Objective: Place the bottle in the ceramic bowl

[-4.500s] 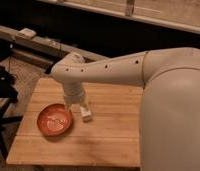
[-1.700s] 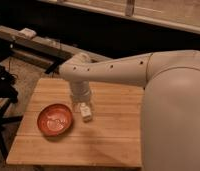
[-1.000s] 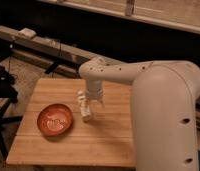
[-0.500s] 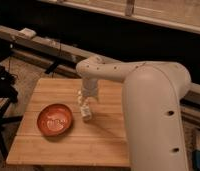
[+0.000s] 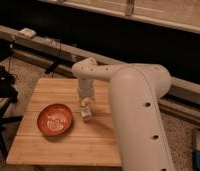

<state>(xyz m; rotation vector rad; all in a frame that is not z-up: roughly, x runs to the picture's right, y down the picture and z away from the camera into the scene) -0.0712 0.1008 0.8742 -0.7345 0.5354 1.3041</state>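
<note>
Swung further round, the arm holds the gripper (image 5: 85, 105) directly above the small whitish bottle (image 5: 86, 114) beside the orange-red ceramic bowl (image 5: 55, 120); whether it grips, I cannot tell.

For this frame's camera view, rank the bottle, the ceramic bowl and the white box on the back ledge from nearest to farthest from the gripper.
The gripper hangs over the middle of the table.
1. Bottle: right at the gripper, just below it in the view.
2. Ceramic bowl: on the table, to the image left of the gripper.
3. White box: far upper left, behind the table.
</note>
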